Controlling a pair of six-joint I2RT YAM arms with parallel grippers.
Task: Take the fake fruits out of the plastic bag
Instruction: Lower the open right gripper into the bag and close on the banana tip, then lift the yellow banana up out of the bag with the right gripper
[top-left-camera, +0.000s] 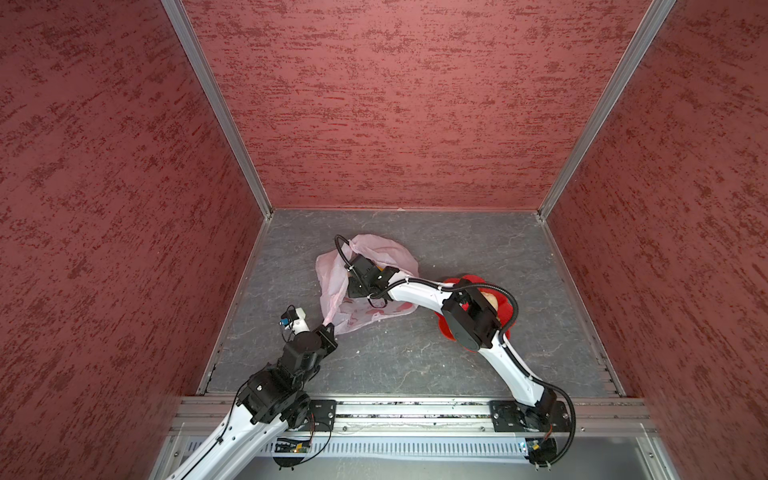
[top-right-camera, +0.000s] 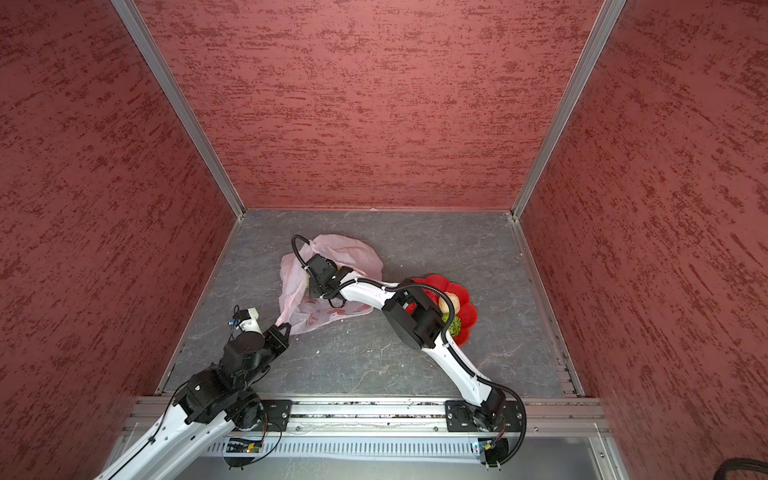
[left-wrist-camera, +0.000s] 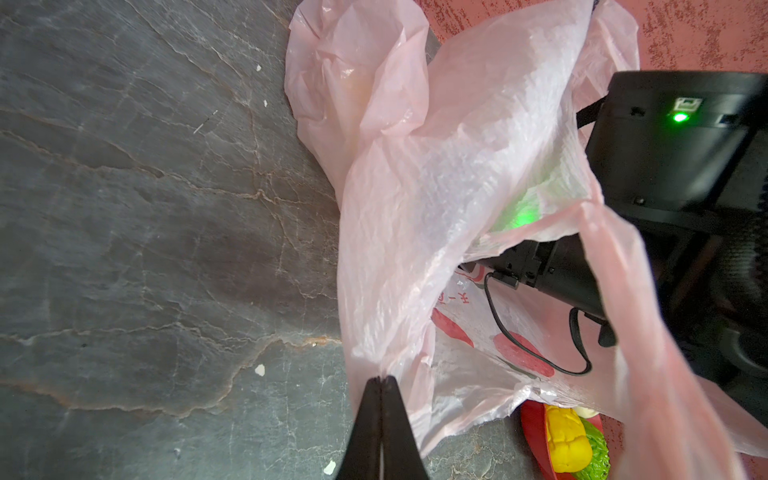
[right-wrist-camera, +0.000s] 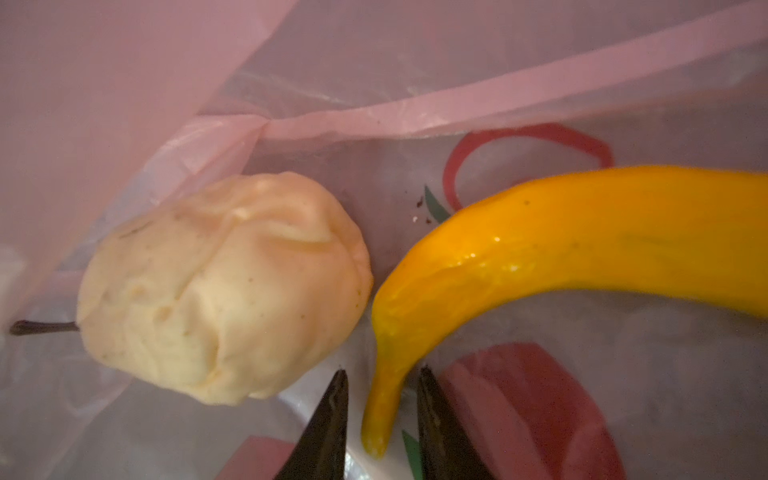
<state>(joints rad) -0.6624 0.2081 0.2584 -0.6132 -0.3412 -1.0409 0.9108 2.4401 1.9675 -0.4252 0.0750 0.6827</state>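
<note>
Surface (top-left-camera: 415, 365): grey, stone-patterned, walled in red on three sides.
Plastic bag (top-left-camera: 386, 253) (top-right-camera: 353, 249): pale pink and crinkled, lying on the surface just off the middle toward 9 o'clock in both top views; its mouth gapes toward 4 o'clock, and red print shows on its lower sheet.
Left pincer (left-wrist-camera: 380, 384) (top-left-camera: 328, 326): jaws pressed together on a gathered corner of the plastic bag (left-wrist-camera: 436, 187), at the bag's 7 o'clock edge in both top views.
Right pincer (right-wrist-camera: 383, 374): reaches into the bag's mouth; jaws narrowly parted, one on each side of the banana's thin stem end, with a sliver of gap on both sides.
Banana (right-wrist-camera: 561, 241): curved, orange-yellow, lying inside the bag on the printed sheet.
Beige fruit (right-wrist-camera: 224, 291): lumpy, with a dark stalk, inside the bag just beside the banana, almost touching it.
Plate (top-right-camera: 465, 299): red, flower-shaped, at 3 o'clock from the bag, partly hidden under the right arm.
On the plate: a yellow fruit (left-wrist-camera: 565, 440) against a green fruit (left-wrist-camera: 596, 453), and a second beige fruit (top-right-camera: 451, 303) close by.
</note>
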